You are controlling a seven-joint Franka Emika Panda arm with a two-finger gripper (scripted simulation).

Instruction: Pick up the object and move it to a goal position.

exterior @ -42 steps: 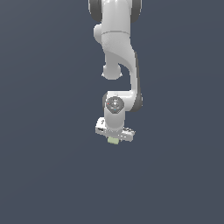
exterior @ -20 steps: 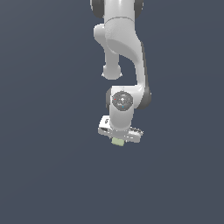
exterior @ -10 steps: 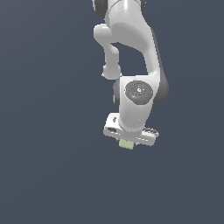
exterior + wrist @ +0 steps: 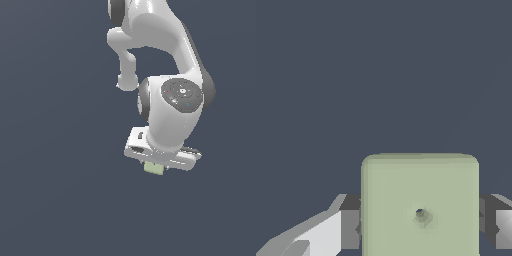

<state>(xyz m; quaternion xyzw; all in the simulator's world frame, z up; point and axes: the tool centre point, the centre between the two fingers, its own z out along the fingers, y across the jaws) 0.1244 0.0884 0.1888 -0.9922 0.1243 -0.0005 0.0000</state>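
Arm is swinging toward the exterior view's right and nearer the camera; gripper (image 4: pixel 156 167) is carrying the cube (image 4: pixel 154 168) rightward and slightly lower.

A plain, flat backdrop (image 4: pixel 55 150) of dark slate blue-grey fills the whole exterior view, with no visible edges, corners, seams or horizon. The wrist view shows the same even dark blue-grey surface (image 4: pixel 381 70), smooth and unmarked. The light is soft and uniform, and the backdrop carries no distinct shadows or bright patches.
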